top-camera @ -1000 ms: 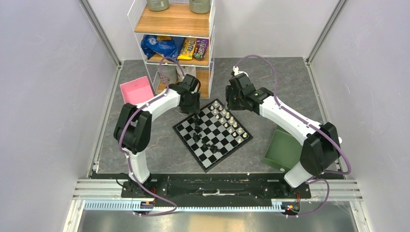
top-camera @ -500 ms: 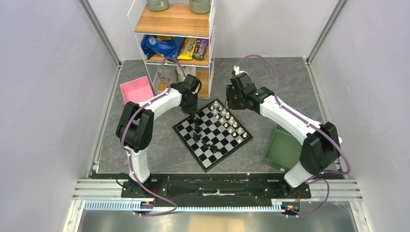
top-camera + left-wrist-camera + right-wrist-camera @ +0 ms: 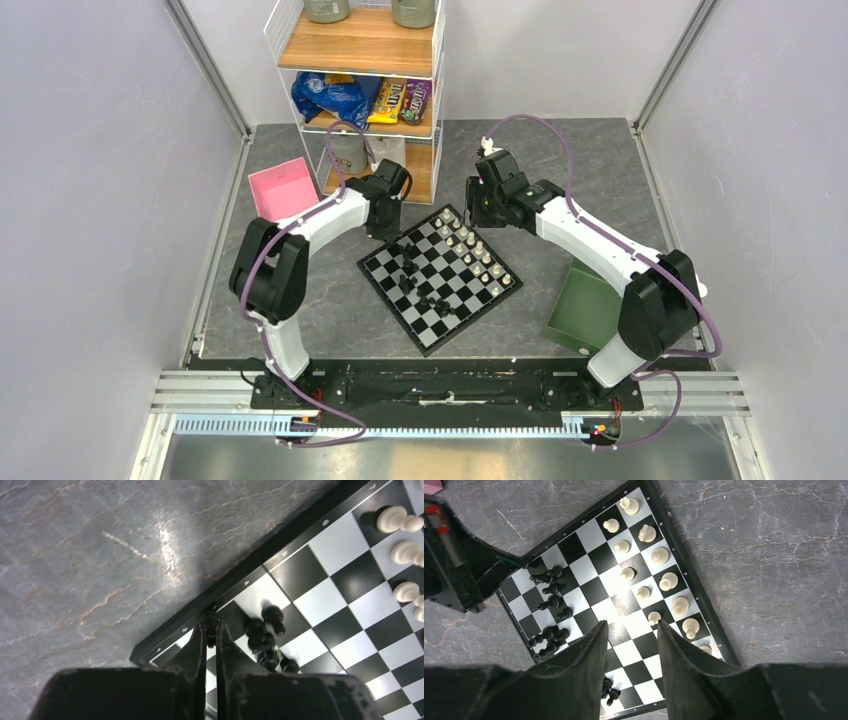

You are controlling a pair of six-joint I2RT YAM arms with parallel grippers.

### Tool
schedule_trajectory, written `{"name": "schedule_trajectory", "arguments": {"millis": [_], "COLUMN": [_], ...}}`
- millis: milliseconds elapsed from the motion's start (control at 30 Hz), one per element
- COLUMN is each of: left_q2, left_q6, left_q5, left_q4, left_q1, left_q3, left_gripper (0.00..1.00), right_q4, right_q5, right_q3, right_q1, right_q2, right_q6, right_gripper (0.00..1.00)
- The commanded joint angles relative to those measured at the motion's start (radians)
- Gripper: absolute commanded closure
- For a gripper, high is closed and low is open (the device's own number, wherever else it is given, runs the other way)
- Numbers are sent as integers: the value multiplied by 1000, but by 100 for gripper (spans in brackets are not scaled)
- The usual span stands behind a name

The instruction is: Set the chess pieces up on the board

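Note:
The board lies at an angle on the grey table. Cream chess pieces stand in two rows along its right side. Black chess pieces stand loosely clustered on its left side. My left gripper is at the board's far-left rim. In the left wrist view it is shut on a small black piece above the rim, with other black pieces just to the right. My right gripper hangs open over the far corner of the board, holding nothing.
A pink box sits at the back left and a green tray at the right, beside the right arm. A wire shelf unit with snack bags stands right behind the board.
My left gripper has gone from open to shut on a black piece and has shifted slightly toward the board's far-left rim. The right arm has hardly moved.

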Motion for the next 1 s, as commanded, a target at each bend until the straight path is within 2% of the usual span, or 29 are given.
{"name": "schedule_trajectory", "arguments": {"millis": [0,367,967], "left_q2": [-106,-198,-212], "left_q6": [-35,-64,-59], "left_q5": [-64,-73,-58], "left_q4": [-23,-24,-43], "left_q1": [0,1,6], "left_q3": [-36,-140,-208], "left_gripper": [98,98,98], "right_q4": [24,24,22], "right_q5": [-17,-40,-49], "right_q3": [38,25,28], "right_q1": [-5,-5,-5], "right_q2": [0,-3,11], "right_q6": [-1,9,3], "right_gripper": [51,51,50]}}
